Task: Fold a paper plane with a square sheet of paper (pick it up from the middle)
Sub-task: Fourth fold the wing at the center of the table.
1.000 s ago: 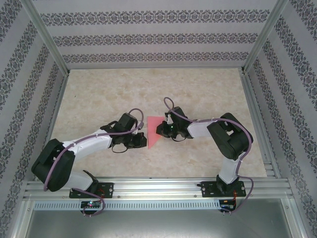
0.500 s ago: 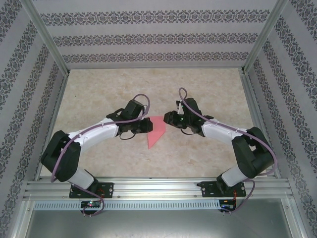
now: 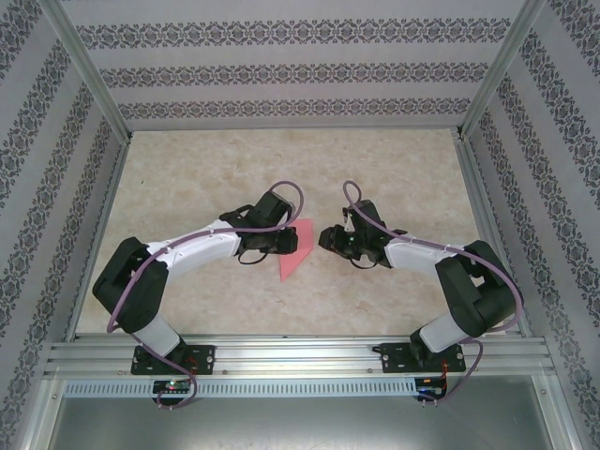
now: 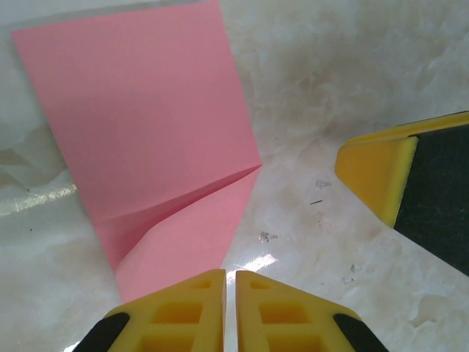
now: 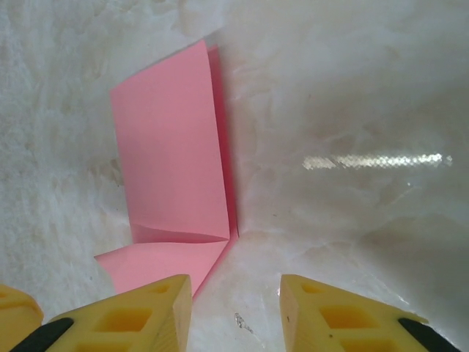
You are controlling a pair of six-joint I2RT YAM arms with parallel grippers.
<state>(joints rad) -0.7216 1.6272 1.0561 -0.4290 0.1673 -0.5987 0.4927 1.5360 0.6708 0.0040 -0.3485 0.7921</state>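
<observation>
Paper (image 3: 291,264) is lying flat on the table (image 3: 187,178), near its middle, between the tips of the two arms. It is showing as a pink folded piece. There is one large panel with straight edges, a crease running across its lower part, and a smaller flap tapering away below that crease toward a point. In the right wrist view a second layer is peeking out along the panel's right edge.

From above, the left gripper (image 4: 229,282) is sitting low over the paper's left side, hiding part of it. Its yellow fingers (image 4: 183,312) are pressing almost together, leaving just a thin slit with nothing pinched in it. The flap's narrow end is reaching right up to the tip of one finger. I cannot tell whether the two are touching.

The right gripper (image 5: 234,282) is hovering just beside the paper's right edge. Its jaws are standing spread and gripping nothing, with bare table showing between them. In its own view the flap is lying just ahead of one fingertip. In the left wrist view, one of its yellow fingers is poking in from the right, dark pad showing, clear of the paper.
</observation>
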